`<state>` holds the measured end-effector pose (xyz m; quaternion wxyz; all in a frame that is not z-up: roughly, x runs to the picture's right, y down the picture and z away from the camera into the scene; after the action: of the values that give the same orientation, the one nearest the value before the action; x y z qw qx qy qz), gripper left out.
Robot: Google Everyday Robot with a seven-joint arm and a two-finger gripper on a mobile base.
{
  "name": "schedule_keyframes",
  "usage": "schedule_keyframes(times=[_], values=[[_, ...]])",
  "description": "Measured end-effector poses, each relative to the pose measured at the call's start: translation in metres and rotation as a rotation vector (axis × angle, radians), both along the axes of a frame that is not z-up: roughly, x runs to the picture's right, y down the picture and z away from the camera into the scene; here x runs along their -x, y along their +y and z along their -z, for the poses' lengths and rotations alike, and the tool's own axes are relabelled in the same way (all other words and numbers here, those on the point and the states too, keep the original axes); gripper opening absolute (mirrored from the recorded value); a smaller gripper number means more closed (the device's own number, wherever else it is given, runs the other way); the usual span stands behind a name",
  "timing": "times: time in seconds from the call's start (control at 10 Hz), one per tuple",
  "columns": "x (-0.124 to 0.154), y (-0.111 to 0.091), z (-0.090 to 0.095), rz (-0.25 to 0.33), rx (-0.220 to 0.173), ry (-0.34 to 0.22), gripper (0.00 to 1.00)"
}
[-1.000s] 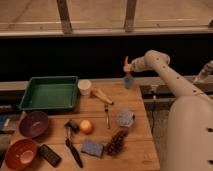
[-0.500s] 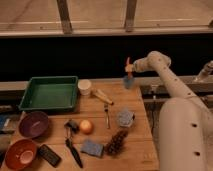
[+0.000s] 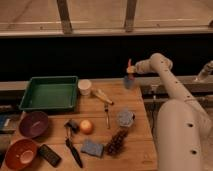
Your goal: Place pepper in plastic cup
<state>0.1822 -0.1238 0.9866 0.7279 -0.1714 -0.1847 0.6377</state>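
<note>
- On the wooden table (image 3: pixel 140 145): one green tray (image 3: pixel 50 93), one white cup (image 3: pixel 85 86), one blue-grey plastic cup (image 3: pixel 129 82), two bowls, purple (image 3: pixel 33 123) and orange-brown (image 3: pixel 20 153), one round orange fruit (image 3: pixel 87 126).
- Also one blue sponge (image 3: pixel 92 147), one dark pinecone-like cluster (image 3: pixel 116 143), one translucent greyish lump (image 3: pixel 125 118), one pale tan stick (image 3: pixel 102 95), one dark remote-like slab (image 3: pixel 49 154), a few thin dark utensils.
- One arm (image 3: pixel 167 80), one gripper (image 3: pixel 130 70), at the table's far edge, right of the white cup.
- Pepper (image 3: pixel 129 63): slender, red-orange, upright, poking up from the gripper directly above the plastic cup; lower end hidden.
- Gripper opening around the pepper, hanging just over the cup's mouth, seemingly touching its rim.
- Plastic cup: small, plain, upright, top partly covered by the gripper.
- Hard to make out: whether the pepper's tip reaches inside the cup; the exact kind of utensils.
- Cut off at the frame's edge: robot body at right, orange-brown bowl at lower left.
</note>
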Motion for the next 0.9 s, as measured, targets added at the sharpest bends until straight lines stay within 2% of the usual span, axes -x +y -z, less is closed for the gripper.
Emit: schedule_keyframes(times=[0.2,0.5,0.6,0.9], values=[[0.0028,0.007,-0.0011,-0.001,0.012,-0.011,0.43],[0.0066,0.0113,-0.0016,0.009,0.022,-0.015,0.71],[0.0063,0.0119,-0.0015,0.011,0.023,-0.015,0.75],[0.0088,0.0122,-0.0017,0.017,0.021,-0.022,0.75]])
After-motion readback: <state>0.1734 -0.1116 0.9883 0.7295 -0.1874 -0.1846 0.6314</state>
